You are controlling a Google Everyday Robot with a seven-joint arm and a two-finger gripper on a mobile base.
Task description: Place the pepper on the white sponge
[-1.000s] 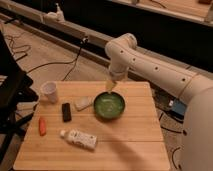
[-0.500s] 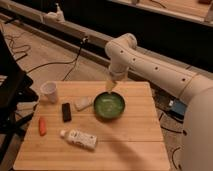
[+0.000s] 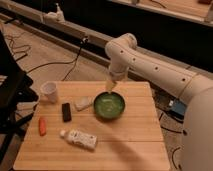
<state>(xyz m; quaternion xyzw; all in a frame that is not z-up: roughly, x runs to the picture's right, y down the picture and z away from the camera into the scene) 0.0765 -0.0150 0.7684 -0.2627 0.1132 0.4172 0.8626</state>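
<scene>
Camera view across the room shows the white robot arm bent down so that its gripper hangs over the far rim of the round green bowl; I cannot tell whether it is open or closed. The small slender orange-red pepper lies near the left edge of the light wooden table, well apart from the gripper. The small flat off-white sponge sits just beside the bowl on its left. A black rectangular block lies between sponge and pepper, a white cup stands behind them, and a white labelled bottle lies toward the front. To my eye the pick is not yet begun. The long reach leftward could clip the cup or nudge the block. The smooth, thin pepper might roll from a poorly centred grasp toward the table edge. On the return, the small sponge crowded against the bowl leaves little margin, so a loose drop could land in the bowl instead.
</scene>
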